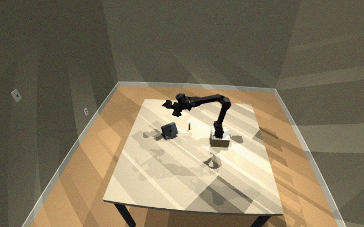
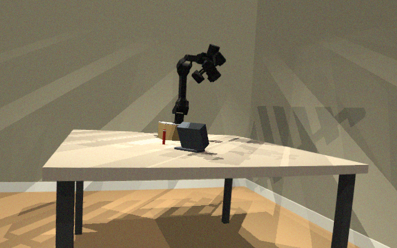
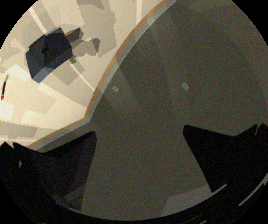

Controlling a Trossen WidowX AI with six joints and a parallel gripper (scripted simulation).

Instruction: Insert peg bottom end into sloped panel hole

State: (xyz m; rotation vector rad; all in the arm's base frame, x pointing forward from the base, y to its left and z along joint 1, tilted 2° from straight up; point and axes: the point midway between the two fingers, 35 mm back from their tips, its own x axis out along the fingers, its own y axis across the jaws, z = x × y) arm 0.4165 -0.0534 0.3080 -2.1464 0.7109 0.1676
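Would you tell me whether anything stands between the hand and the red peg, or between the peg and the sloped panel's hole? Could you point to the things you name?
Nothing visible stands between the open hand (image 2: pixel 206 76) (image 3: pixel 139 131) and the red peg (image 1: pixel 189 126) (image 2: pixel 163 137) (image 3: pixel 4 89), nor between the peg and the hole in the sloped panel (image 1: pixel 166 133) (image 2: pixel 191 138) (image 3: pixel 55 45).

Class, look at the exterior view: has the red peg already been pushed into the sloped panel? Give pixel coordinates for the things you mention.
No, the red peg (image 1: pixel 189 126) (image 2: pixel 163 137) (image 3: pixel 4 90) stands upright on the table, apart from the panel (image 1: pixel 169 129) (image 2: pixel 193 136) (image 3: pixel 50 52).

Top: I am looking down from high beyond the desk's long near edge; exterior: I am facing another edge, low and nearer; all three are sharing the desktop.
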